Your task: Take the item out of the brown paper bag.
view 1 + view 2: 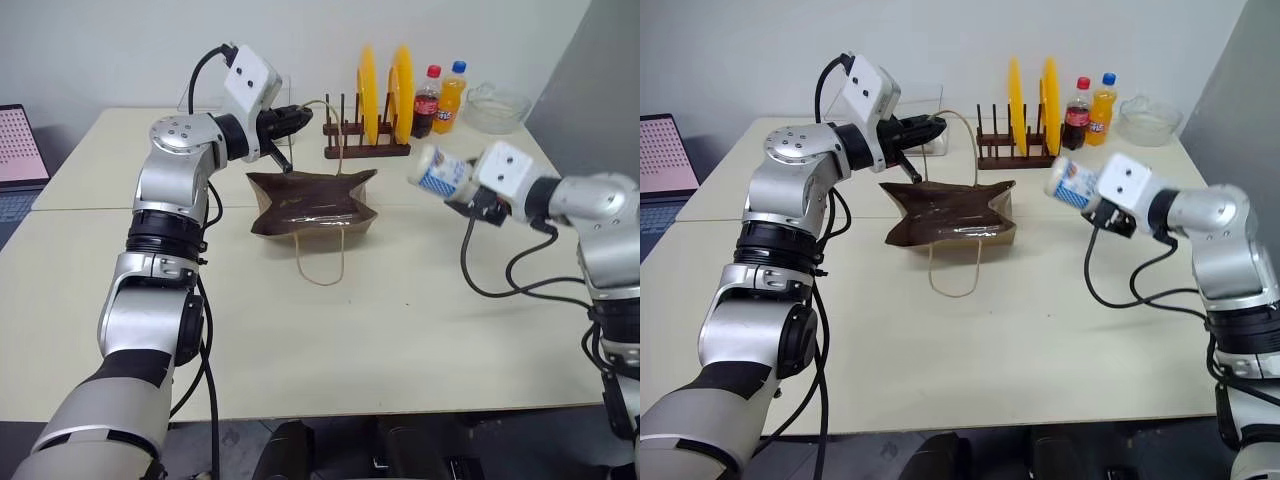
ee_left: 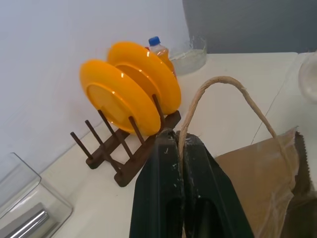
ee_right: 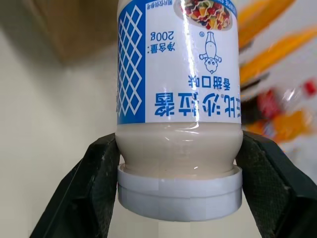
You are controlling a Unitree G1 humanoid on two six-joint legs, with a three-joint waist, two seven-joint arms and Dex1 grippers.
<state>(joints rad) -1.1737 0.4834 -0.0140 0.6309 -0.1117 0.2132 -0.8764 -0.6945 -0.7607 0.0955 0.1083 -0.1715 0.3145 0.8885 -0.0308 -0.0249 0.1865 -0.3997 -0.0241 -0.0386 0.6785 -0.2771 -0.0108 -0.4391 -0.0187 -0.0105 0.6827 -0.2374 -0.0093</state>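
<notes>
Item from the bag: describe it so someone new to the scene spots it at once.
Start at the brown paper bag in the middle of the table, then look toward the robot's right side. There the right gripper holds the item in the air: a small cream-filled bottle with a blue-and-white label and white cap, unlike the cola and orange soda bottles standing by the plate rack.

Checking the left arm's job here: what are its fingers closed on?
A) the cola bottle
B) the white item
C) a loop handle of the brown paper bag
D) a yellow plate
C: the left gripper pinches the tan loop handle of the brown paper bag.
</notes>
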